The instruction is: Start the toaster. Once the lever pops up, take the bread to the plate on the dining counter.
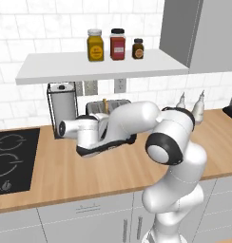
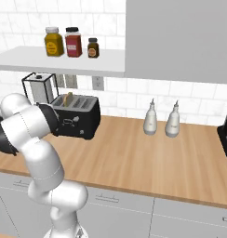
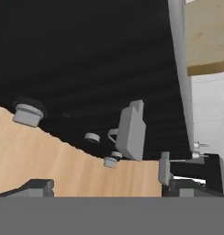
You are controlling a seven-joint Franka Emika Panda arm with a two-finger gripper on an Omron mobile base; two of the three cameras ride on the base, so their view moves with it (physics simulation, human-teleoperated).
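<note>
The black toaster [image 2: 80,118] stands on the wood worktop against the tiled wall, with the slice of pale tan bread [image 2: 68,99] upright in one of its left slots. From the left base view, my arm covers most of the toaster [image 1: 115,105], and the bread [image 1: 104,105] pokes out above it. Close in front of my hand are the toaster's black front [image 3: 86,59], its grey lever [image 3: 131,131] and small pale knobs [image 3: 92,137]. My gripper [image 3: 114,186] is open, its fingertips wide apart just short of the lever and holding nothing. The plate and dining counter are out of view.
A metal paper-towel holder [image 1: 61,108] stands left of the toaster, a black hob [image 1: 11,159] further left. Two white bottles [image 2: 150,118] and a black coffee machine [image 2: 226,135] stand to the right. A shelf with three jars [image 1: 117,44] hangs overhead.
</note>
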